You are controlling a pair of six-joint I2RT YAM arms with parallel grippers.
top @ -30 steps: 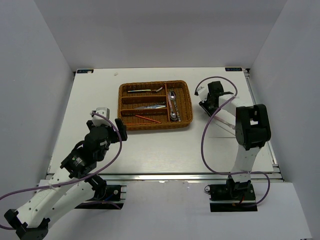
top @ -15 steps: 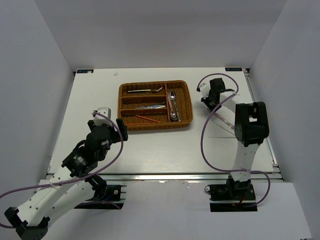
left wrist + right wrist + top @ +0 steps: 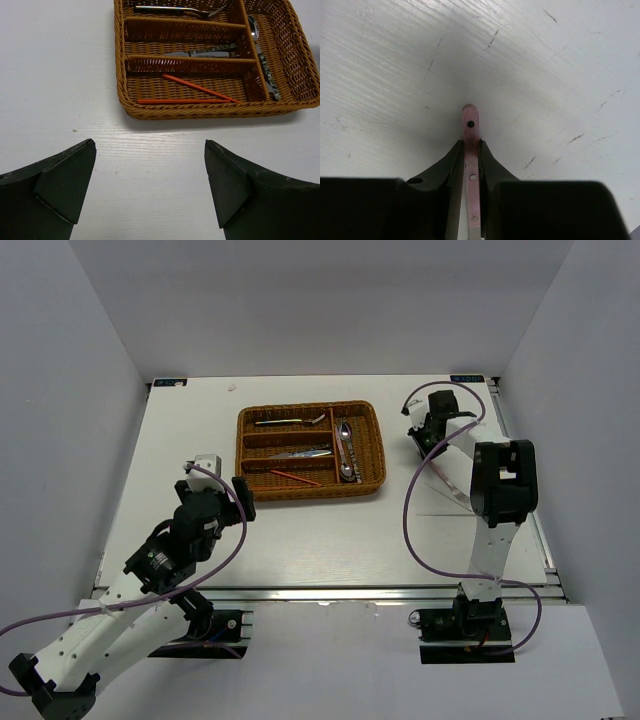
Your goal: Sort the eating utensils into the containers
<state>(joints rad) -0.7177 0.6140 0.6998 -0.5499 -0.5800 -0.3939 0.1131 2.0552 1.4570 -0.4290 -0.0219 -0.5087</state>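
Note:
The brown wicker cutlery tray point(image 3: 378, 440) sits at the table's middle back; it also shows in the left wrist view point(image 3: 120, 60). It holds a fork point(image 3: 290, 421), a knife point(image 3: 300, 452), two red chopsticks point(image 3: 293, 477) and spoons point(image 3: 346, 445) in the crosswise slot. My right gripper point(image 3: 418, 431) is right of the tray, shut on a pink-handled utensil point(image 3: 471, 145) whose handle end pokes past the fingertips; its head shows toward the front right. My left gripper point(image 3: 150, 160) is open and empty over bare table, in front of the tray's near left corner.
White walls enclose the table on three sides. The right arm's purple cable point(image 3: 410, 510) loops over the table right of the tray. The tray's near wall lies just beyond my left fingers point(image 3: 70, 180).
My right gripper has moved toward the back of the table and slightly right, and has just closed on the pink-handled utensil. The left arm has barely moved.

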